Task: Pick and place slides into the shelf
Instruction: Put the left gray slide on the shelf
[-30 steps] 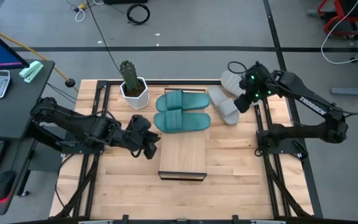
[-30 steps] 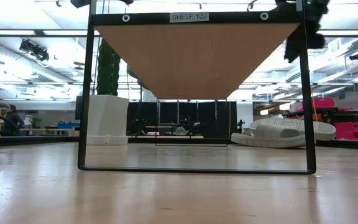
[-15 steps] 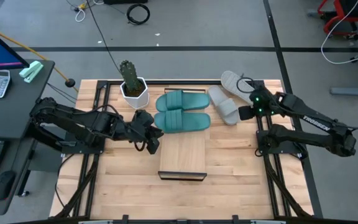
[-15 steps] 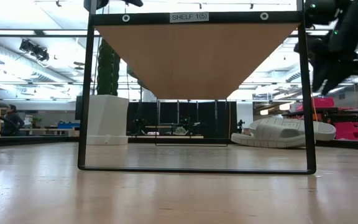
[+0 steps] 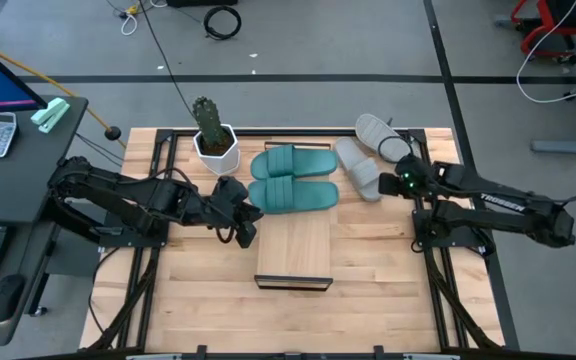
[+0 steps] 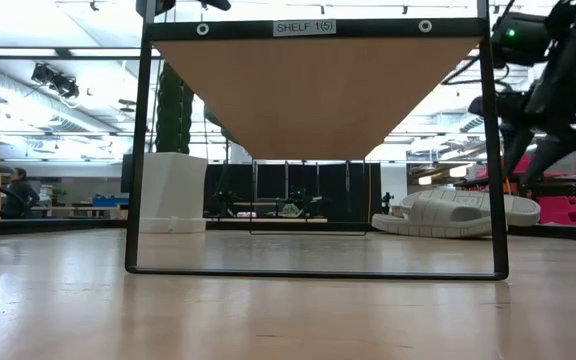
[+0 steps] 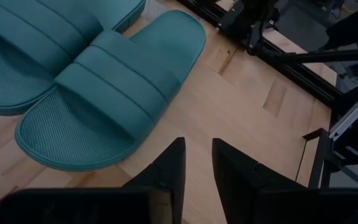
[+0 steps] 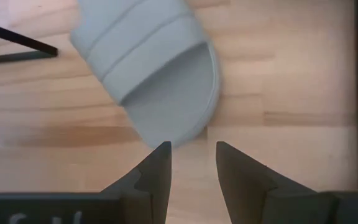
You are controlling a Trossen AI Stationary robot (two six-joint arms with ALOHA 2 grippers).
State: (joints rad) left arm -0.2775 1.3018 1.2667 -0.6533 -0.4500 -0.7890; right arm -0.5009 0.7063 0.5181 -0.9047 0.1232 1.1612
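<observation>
**Two slides shelved; both grippers empty, the right nearing a grey slide**

Nearest the low camera, the shelf (image 5: 293, 251) stood at the table's back centre, its board top holding the two teal slides in the high view. Nothing sat under it in the low view either, as far as that showed.

Just beyond its left side, the left gripper (image 7: 196, 163) hovered well above the tabletop (image 5: 368, 260), fingers set narrow with a small gap, holding nothing. Its tips pointed at the bare board by the near teal slide (image 7: 107, 93), close beside the edge but not touching.

The two teal slides (image 5: 291, 178) lay side by side on the shelf. To their right, the right gripper (image 8: 191, 163) stood with a moderate gap between the fingers, empty, just short of the end of the near grey slide (image 8: 154, 74). The second grey slide (image 5: 380, 134) lay farther back, by the table's rear right corner.

Farthest left, the potted cactus (image 5: 212, 137) stood clear of the work.

Judged progress: two of four placed; two picks and placements remained.
</observation>
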